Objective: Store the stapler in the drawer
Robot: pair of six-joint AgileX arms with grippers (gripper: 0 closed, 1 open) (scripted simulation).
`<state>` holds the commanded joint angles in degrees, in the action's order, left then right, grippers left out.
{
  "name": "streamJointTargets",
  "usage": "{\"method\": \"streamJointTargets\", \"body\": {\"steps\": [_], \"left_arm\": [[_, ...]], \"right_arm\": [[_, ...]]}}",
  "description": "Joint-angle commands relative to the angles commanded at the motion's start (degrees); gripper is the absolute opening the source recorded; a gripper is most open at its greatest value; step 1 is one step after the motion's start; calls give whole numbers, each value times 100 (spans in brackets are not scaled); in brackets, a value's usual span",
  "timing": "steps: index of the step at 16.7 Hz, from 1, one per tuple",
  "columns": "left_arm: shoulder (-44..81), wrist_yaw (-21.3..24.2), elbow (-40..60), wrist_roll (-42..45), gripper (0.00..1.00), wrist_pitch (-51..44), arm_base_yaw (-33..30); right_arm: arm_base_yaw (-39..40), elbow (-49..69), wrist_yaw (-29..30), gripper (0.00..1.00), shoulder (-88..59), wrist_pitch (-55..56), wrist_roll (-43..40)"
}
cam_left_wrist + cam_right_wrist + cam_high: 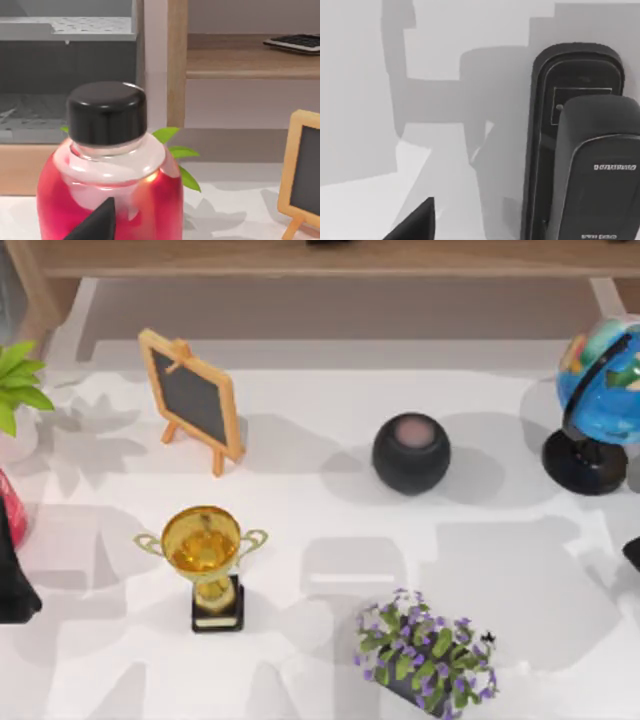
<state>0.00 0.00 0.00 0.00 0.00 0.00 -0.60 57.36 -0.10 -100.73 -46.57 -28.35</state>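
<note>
The stapler (pixel 575 150) is black with small white lettering and lies flat on the white table in the right wrist view. A dark part of my right gripper (pixel 415 222) shows beside it, apart from it and holding nothing that I can see. My left gripper (pixel 97 222) hangs close in front of a red bottle (pixel 107 185) with a black cap, at the table's left edge. Behind the bottle stands a grey cabinet-like unit (pixel 65 55); I cannot tell whether it is the drawer.
A small chalkboard easel (pixel 192 398), a gold trophy (pixel 205 560), a dark round speaker (pixel 411 452), a globe (pixel 600 400), purple flowers (pixel 425 655) and a green plant (pixel 15 385) stand on the table. A wooden shelf (pixel 330 258) runs along the back. A black shape (pixel 632 553) sits at the right edge.
</note>
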Motion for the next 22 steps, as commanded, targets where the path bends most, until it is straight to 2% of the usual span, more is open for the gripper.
{"method": "streamJointTargets", "body": {"steps": [3,7,20,22], "left_arm": [[0,0,0,0,100,0,0],[0,0,0,0,100,0,0],[0,0,0,0,100,0,0],[0,0,0,0,100,0,0]], "right_arm": [[7,-236,1,100,-176,402,9],[7,-248,1,100,-185,420,10],[7,-248,1,2,-185,420,10],[7,-248,1,0,-185,420,10]]}}
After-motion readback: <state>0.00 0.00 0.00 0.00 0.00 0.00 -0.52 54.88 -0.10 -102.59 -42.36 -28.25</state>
